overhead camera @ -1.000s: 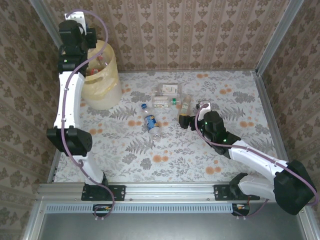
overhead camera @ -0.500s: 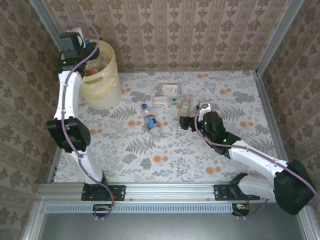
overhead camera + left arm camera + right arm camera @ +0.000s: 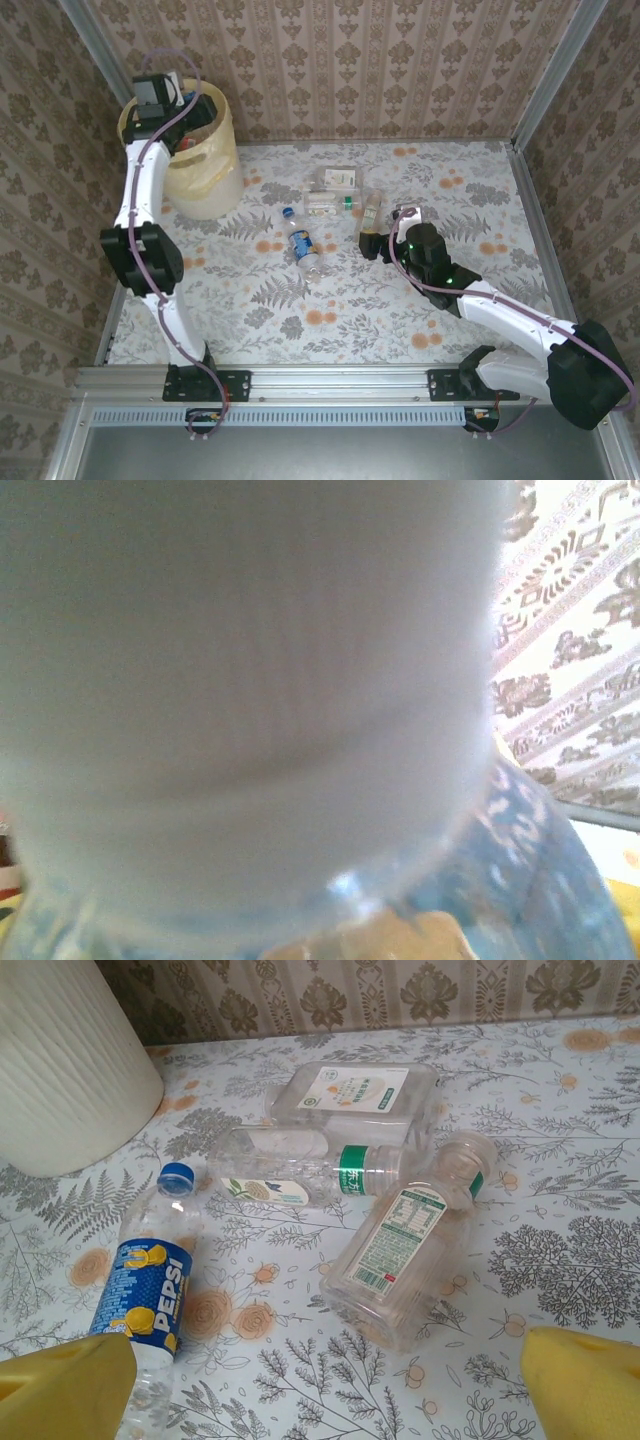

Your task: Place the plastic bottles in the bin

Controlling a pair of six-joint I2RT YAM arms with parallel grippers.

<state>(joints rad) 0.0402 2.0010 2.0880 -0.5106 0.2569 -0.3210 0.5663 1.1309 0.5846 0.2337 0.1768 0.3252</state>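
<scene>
The pale yellow bin [image 3: 205,165] stands at the table's back left, with bottles inside. My left gripper [image 3: 165,95] hangs over its rim, letting go of a clear plastic bottle whose white cap [image 3: 240,680] blurs across the left wrist view and hides the fingers. Lying on the table are a Pepsi bottle [image 3: 145,1290], a squarish bottle [image 3: 400,1245] with a green-printed label, a green-banded bottle [image 3: 310,1170] and a flat square bottle [image 3: 355,1095]. My right gripper [image 3: 325,1360] is open and low, just short of the squarish bottle [image 3: 372,212], its yellow fingertips [image 3: 70,1390] apart.
Patterned walls close off the back and both sides of the table [image 3: 450,300]. The bin's ribbed wall [image 3: 65,1060] rises left of the bottle cluster. Flowered tabletop lies open to the right and near side of the bottles.
My left arm has swung its wrist right and down, from the far left of the bin to over its rim. The right arm and the table's bottles have stayed still.
</scene>
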